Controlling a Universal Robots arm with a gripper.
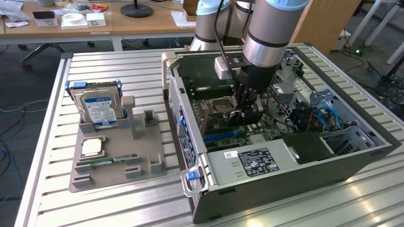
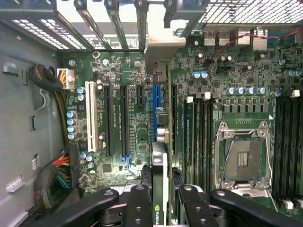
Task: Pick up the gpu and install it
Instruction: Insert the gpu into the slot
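Since it has to seat edge-first, the gripper (image 2: 161, 201) pinches the gpu (image 2: 159, 177) by both faces, jaws clamped on it, edge lined along the blue slot (image 2: 155, 109).

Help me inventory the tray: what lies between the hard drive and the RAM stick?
A square silvery processor chip, flat on the grey tray, between hard drive and RAM stick, in the exterior view.

The gpu (image 2: 157, 189) is cut off at the wrist view's edge.
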